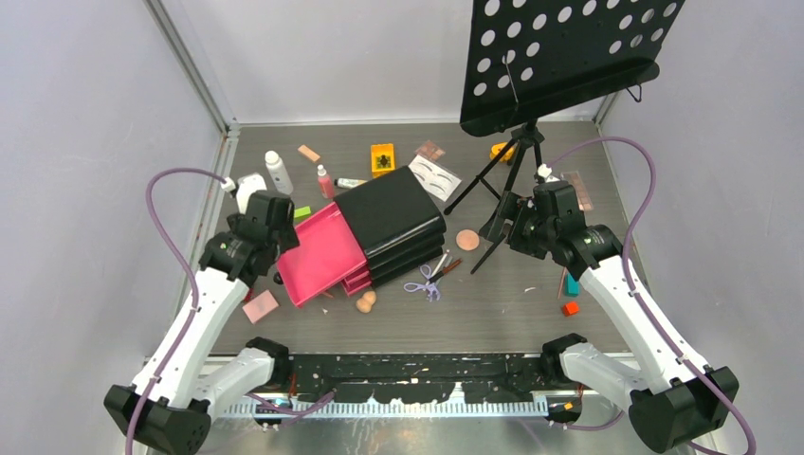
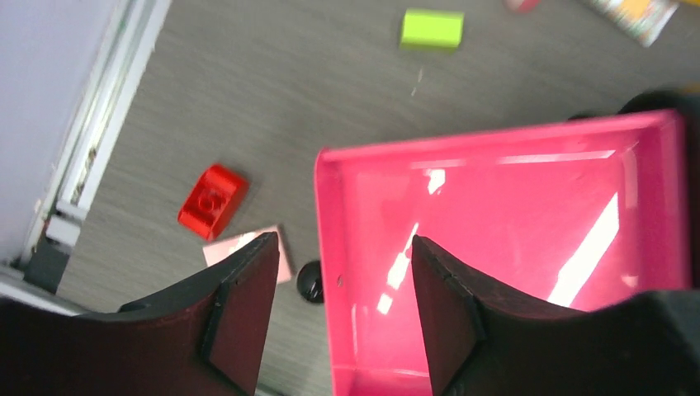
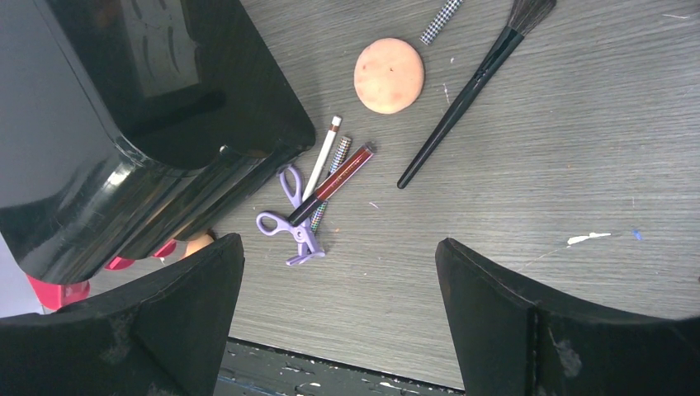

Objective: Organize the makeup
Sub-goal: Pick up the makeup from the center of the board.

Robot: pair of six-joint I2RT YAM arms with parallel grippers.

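Overhead view of a grey worktop (image 1: 502, 318) with two white robot arms reaching in from the near edge. The tidying seems to be barely beginning. A black chest (image 1: 391, 218) is sitting in the middle with one pink drawer (image 1: 322, 254) pulled out to the left, and the left wrist view is showing that drawer bare inside.

Nearly all the makeup is lying loose around the chest. A white bottle (image 1: 278, 172) and a pink tube (image 1: 325, 182) are sitting behind the drawer. A white eyebrow card (image 1: 434, 177) is lying just behind the chest. A pair of lilac scissors (image 3: 290, 216) is lying with a few thin pencils (image 3: 334, 169) at the chest's front corner. A round peach sponge (image 3: 389, 75) and a long black brush (image 3: 462, 103) are resting a little farther out, near the legs of a black music stand (image 1: 559, 57). A small red block (image 2: 213, 200) and a green block (image 2: 432, 28) are lying on the worktop beside the drawer.

The left fingers (image 2: 239, 313) are hovering over the drawer's left corner, parted and holding nothing. The right fingers (image 3: 495, 322) are spread wide above the scissors and brush, also empty. The makeup seen here is waiting to be gathered into the drawers.
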